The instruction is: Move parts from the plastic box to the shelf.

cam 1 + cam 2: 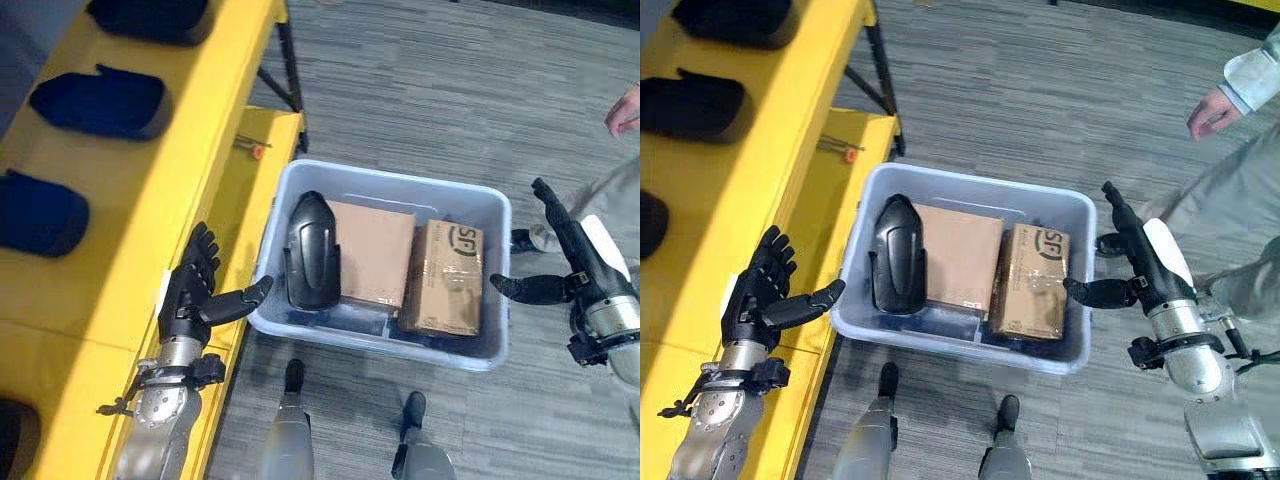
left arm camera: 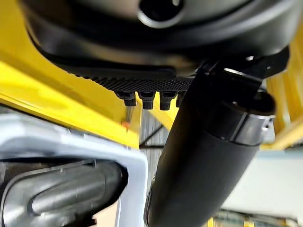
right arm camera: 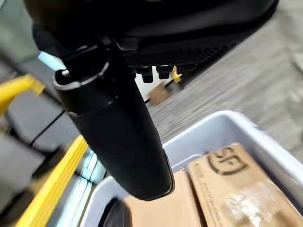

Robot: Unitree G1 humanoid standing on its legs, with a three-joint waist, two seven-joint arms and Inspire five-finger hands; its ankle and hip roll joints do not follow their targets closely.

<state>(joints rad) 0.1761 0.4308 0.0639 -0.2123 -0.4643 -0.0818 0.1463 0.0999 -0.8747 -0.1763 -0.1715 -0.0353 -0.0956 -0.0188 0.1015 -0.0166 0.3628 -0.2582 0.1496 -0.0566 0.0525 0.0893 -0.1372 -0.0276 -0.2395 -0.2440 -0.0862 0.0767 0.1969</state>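
Observation:
A pale blue plastic box [image 1: 494, 206] sits well above the floor beside the yellow shelf [image 1: 150, 180]. Inside it lie a black moulded part [image 1: 311, 250] at the left, a plain cardboard box [image 1: 374, 252] in the middle and a taped cardboard box [image 1: 443, 277] at the right. My left hand [image 1: 192, 290] hovers open at the box's left wall, over the shelf's edge, thumb pointing at the rim. Open too, my right hand [image 1: 565, 258] is just outside the box's right wall, thumb toward it. Neither hand holds anything.
Dark blue and black parts [image 1: 98, 102] lie in a row on the shelf's upper level. A small orange-tipped tool [image 1: 252, 148] rests on the lower level. A person's hand [image 1: 1212, 112] and pale sleeve show at the upper right, close to my right arm.

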